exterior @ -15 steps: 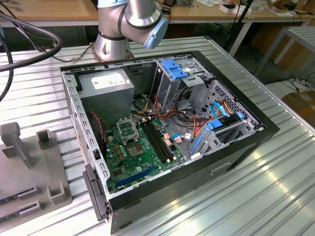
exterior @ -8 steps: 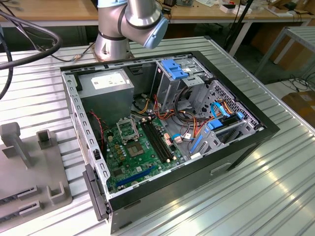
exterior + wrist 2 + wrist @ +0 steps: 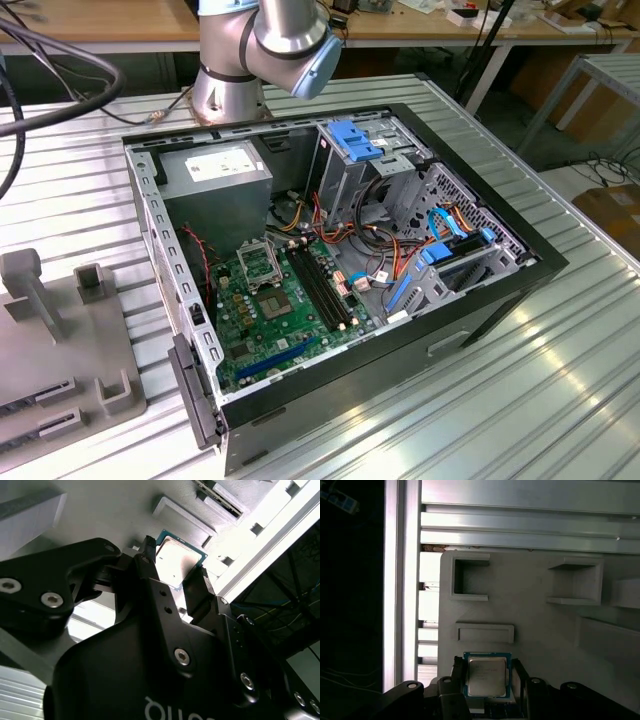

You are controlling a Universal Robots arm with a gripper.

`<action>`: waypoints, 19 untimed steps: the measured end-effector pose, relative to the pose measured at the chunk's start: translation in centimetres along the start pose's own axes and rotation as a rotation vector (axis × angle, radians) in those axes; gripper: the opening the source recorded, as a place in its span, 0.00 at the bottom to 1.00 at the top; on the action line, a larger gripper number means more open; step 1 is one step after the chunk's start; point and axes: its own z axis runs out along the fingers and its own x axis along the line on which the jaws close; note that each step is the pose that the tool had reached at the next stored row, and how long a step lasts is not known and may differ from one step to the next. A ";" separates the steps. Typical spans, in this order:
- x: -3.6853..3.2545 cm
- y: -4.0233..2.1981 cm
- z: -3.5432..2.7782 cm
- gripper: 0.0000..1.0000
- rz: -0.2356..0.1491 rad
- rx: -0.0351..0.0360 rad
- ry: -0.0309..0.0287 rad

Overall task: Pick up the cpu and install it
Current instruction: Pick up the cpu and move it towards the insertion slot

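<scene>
Counting one cpu [image 3: 487,676]: flat, square, matt silvery-grey lid over a thin green rim. One gripper [image 3: 488,663] as well, with two black fingers [image 3: 459,670], closed in to the chip's width and set against two opposite edges. Can't tell whether lifted clear or resting on the pale grey tray [image 3: 545,645] underneath.

Tallying that tray in the first wrist view: two square three-walled pockets and one low bar, all smooth moulded plastic, beside the bright ribbed metal table [image 3: 520,510].

Over to the second wrist view: seeing the cpu [image 3: 176,565] at a slant, plus round screw heads along the gripper's [image 3: 176,556] glossy black links.

Out to the exterior view: one open black computer case [image 3: 500,310] on the table, one green board [image 3: 270,320] inside, one metal-framed socket [image 3: 262,262] with a dark centre, one silver-grey arm [image 3: 270,40], and the tray at the exterior view's left.
</scene>
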 end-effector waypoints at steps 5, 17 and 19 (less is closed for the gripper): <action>0.00 0.00 -0.12 0.47 0.000 0.0000 -0.0001; 0.01 -0.01 -0.45 0.47 0.000 0.0000 -0.0001; 0.01 -0.01 -0.48 0.47 0.000 0.0000 0.0000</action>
